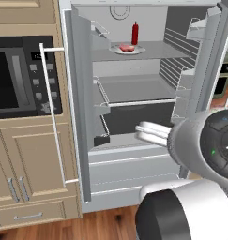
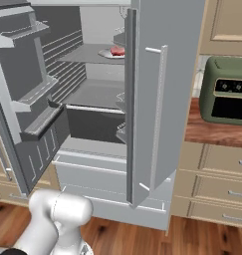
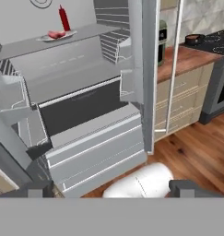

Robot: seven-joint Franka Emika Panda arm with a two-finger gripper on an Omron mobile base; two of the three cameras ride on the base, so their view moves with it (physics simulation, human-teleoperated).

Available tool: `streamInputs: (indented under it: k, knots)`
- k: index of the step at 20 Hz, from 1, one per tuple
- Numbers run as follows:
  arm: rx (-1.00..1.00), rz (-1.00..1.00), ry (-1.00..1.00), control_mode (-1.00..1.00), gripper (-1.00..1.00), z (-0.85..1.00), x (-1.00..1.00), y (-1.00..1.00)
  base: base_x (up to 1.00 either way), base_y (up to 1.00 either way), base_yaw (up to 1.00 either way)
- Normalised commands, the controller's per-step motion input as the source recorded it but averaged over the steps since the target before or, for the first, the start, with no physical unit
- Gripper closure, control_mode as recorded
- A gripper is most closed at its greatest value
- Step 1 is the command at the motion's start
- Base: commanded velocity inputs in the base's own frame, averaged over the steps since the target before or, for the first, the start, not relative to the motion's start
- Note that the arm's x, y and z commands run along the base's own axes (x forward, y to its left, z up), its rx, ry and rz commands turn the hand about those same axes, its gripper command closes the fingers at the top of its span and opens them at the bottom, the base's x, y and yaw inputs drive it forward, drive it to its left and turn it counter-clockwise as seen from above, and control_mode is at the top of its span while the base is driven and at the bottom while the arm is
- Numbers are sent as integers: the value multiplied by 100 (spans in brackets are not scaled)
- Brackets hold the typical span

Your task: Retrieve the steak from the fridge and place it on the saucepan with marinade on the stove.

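Up on the top shelf of the fridge (image 1: 134, 154), both doors swung wide, the steak (image 1: 126, 48) lies flat on a round white plate (image 1: 139, 49), w/ an upright red sauce bottle (image 1: 135, 33) just behind it; same trio shows in the hand view, steak (image 3: 54, 34) beside the bottle at upper left. Right base view catches the steak (image 2: 118, 51) partly hidden behind the edge of the right fridge door (image 2: 162, 99). Gripper (image 3: 112, 188) hangs low in front of the fridge's lower drawers, well apart from the steak and way below its shelf; its two dark tips sit at opposite sides of the hand view's bottom, so jaws are spread wide w/ nothing between them. Black built-in microwave (image 1: 21, 77) sits in the wood cabinets left of the fridge. Green toaster oven (image 2: 227, 89) stands on the wooden counter to the fridge's right. Stove (image 3: 219, 69) is at the far right of the hand view, past the counter, w/ the saucepan with marinade (image 3: 193, 39) near its back corner; too small to tell more.
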Motion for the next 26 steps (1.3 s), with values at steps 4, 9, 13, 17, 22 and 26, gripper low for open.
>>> streamInputs:
  k: [4, 9, 13, 17, 22, 26]
  knots:
    - [9, 5, 1, -100, -100, 0, 16, -100, 0, 0, 0]
    - [15, 7, 12, -100, -100, 0, 58, -89, 0, 0, 0]
    - [3, 0, 17, -100, -100, -1, 96, -27, 0, 0, 0]
    - [-1, -7, 5, -100, -100, -16, 100, 0, 0, 0, 0]
    - [-8, -21, 0, -100, -100, -33, 83, 4, 0, 0, 0]
    - [-6, -18, 0, -100, -100, -32, 47, 0, 0, 0, 0]
